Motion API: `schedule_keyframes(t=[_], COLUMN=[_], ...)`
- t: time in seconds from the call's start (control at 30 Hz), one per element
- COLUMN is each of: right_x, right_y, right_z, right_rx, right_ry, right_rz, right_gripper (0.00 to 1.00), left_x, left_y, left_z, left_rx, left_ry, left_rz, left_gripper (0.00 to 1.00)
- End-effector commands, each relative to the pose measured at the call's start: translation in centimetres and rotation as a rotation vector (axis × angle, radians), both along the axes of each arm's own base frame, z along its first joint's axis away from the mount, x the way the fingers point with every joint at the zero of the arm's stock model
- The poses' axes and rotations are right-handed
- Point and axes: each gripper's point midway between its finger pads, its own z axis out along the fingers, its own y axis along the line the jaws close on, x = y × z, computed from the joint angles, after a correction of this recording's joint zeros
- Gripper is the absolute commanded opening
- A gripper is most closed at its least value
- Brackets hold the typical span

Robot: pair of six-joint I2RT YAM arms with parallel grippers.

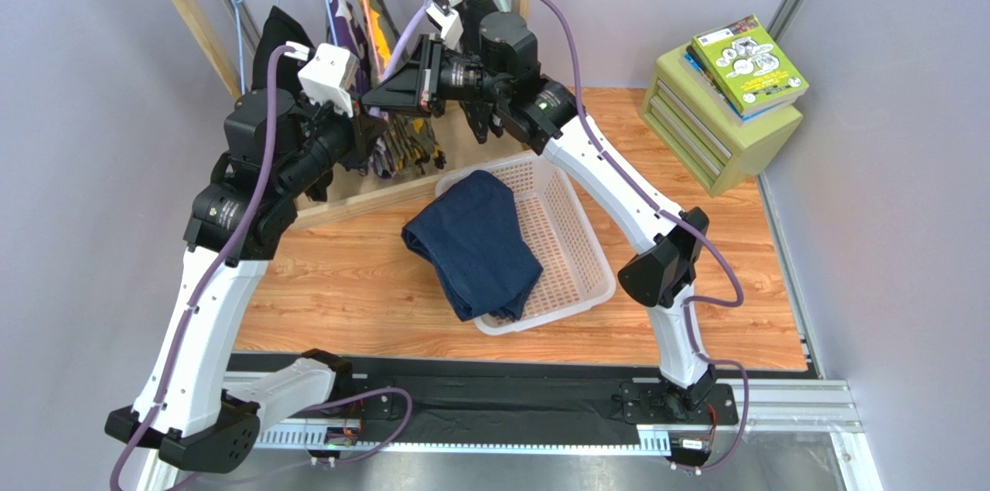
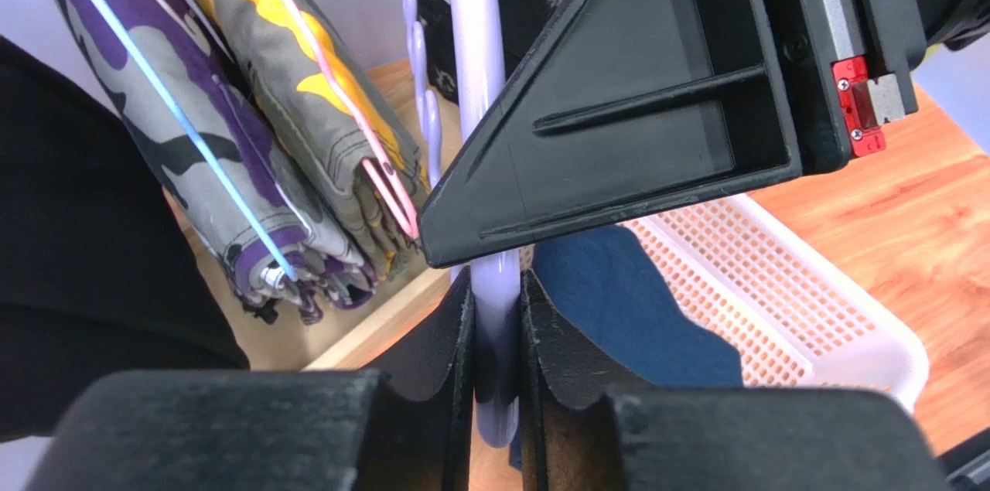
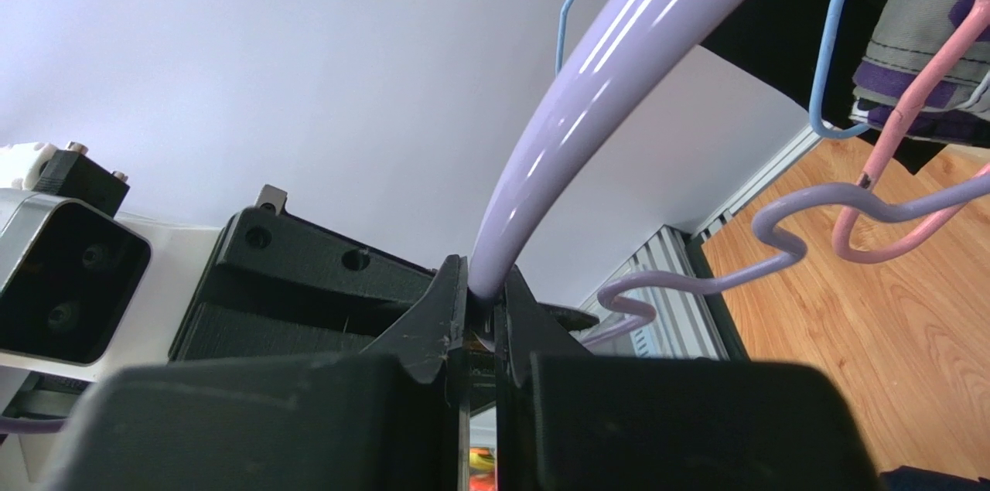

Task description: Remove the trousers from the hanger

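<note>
1. The trousers (image 1: 471, 238) lie in a loose heap in the white basket (image 1: 578, 238) at the centre of the top view. One end spills over the basket's lower-left rim. No part of them hangs on the hanger (image 2: 497, 323).
2. The hanger is up by the wooden rack (image 1: 192, 16) in the upper part of the top view. The left gripper (image 2: 497, 292) is clamped on its lilac bar, and the right gripper (image 3: 480, 288) is pinched tight on another stretch of the same bar.
3. The trousers look like denim: limp, fairly heavy for cloth, neither slippery nor fragile. If they need moving, a deep pinch through the thick folded edge would likely hold best, because a single layer would just drag and unfold.
4. The hanger looks light, stiff and glossy, so it may slide or twist between the pads. A grip near a bend should steady it.
5. Judging by this, the removal itself appears done.
</note>
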Motion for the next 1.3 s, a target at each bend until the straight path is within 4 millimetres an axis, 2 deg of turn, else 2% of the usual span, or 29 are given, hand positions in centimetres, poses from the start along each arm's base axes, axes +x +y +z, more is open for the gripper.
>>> schedule_keyframes(t=[0.0, 0.03, 0.07, 0.1, 0.13, 0.17, 0.23, 0.27, 0.37, 0.43, 0.47, 0.53, 0.57, 0.63, 0.67, 0.7, 0.73, 0.77, 0.8, 0.83, 0.87, 1.03, 1.27], right_x=[-3.1, -3.2, -3.2, -3.2, -3.3, -3.4, -3.2, -3.6, -3.9, -4.0, -4.8, -4.7, -5.4, -5.2, -5.9, -6.1, -5.6, -6.5, -6.5, -6.3, -7.0, -7.5, -6.9], right_y=[-1.6, -1.6, -1.7, -1.8, -1.9, -2.1, -2.6, -3.0, -4.3, -5.1, -6.1, -6.9, -8.1, -9.2, -10.7, -11.3, -11.7, -13.0, -13.7, -14.0, -15.0, -17.0, -16.7], right_z=[5.6, 5.6, 5.6, 5.6, 5.4, 5.6, 5.4, 5.7, 6.1, 6.0, 7.1, 6.3, 7.2, 6.2, 7.1, 7.1, 5.9, 6.8, 6.8, 5.6, 6.3, 5.3, 2.8], right_rx=[0.111, 0.112, 0.109, 0.103, 0.095, 0.092, 0.074, 0.07, 0.046, 0.021, 0.028, -0.018, -0.013, -0.056, -0.047, -0.052, -0.083, -0.071, -0.076, -0.101, -0.092, -0.13, -0.178], right_ry=[-0.105, -0.106, -0.117, -0.131, -0.129, -0.14, -0.16, -0.172, -0.213, -0.245, -0.273, -0.303, -0.33, -0.344, -0.368, -0.377, -0.365, -0.396, -0.403, -0.39, -0.416, -0.428, -0.393], right_rz=[0.029, 0.032, 0.031, 0.024, 0.022, 0.018, -0.007, -0.016, -0.059, -0.088, -0.101, -0.134, -0.149, -0.185, -0.206, -0.22, -0.243, -0.261, -0.278, -0.29, -0.306, -0.347, -0.335], right_gripper=[0.0, 0.0, 0.01, 0.13, 0.19, 0.34, 0.47, 0.57, 0.75, 0.79, 0.79, 0.8, 0.8, 0.8, 0.81, 0.81, 0.82, 0.82, 0.82, 0.82, 0.83, 0.84, 0.84], left_x=[0.0, -0.1, 0.0, -0.6, -0.9, -1.0, -1.7, -1.9, -2.4, -2.3, -2.3, -2.1, -2.0, -2.1, -2.2, -2.3, -2.4, -2.5, -2.5, -2.5, -2.5, -2.8, -3.2], left_y=[1.3, 1.2, 2.0, 2.4, 2.7, 3.2, 3.7, 4.0, 4.4, 4.3, 4.1, 3.9, 3.9, 3.9, 3.9, 4.0, 4.0, 4.1, 4.2, 4.3, 4.3, 4.4, 4.9], left_z=[2.3, 2.4, 2.6, 2.9, 3.2, 3.3, 3.8, 3.8, 4.4, 4.9, 5.0, 5.4, 5.5, 6.4, 6.7, 7.6, 8.0, 8.5, 9.4, 9.8, 10.4, 13.1, 16.9], left_rx=[-0.03, -0.045, -0.054, -0.089, -0.1, -0.107, -0.14, -0.145, -0.166, -0.17, -0.171, -0.171, -0.175, -0.196, -0.207, -0.224, -0.23, -0.237, -0.248, -0.251, -0.257, -0.279, -0.313], left_ry=[-0.053, -0.05, -0.054, -0.057, -0.064, -0.069, -0.08, -0.084, -0.102, -0.119, -0.126, -0.14, -0.142, -0.169, -0.181, -0.212, -0.226, -0.24, -0.265, -0.277, -0.295, -0.364, -0.461], left_rz=[0.091, 0.092, 0.142, 0.176, 0.193, 0.221, 0.241, 0.255, 0.271, 0.265, 0.25, 0.243, 0.244, 0.241, 0.239, 0.239, 0.239, 0.242, 0.244, 0.244, 0.247, 0.234, 0.242], left_gripper=[0.0, 0.0, 0.0, 0.0, 0.0, 0.0, 0.0, 0.0, 0.0, 0.0, 0.0, 0.0, 0.0, 0.0, 0.0, 0.0, 0.0, 0.0, 0.0, 0.0, 0.0, 0.0, 0.0])
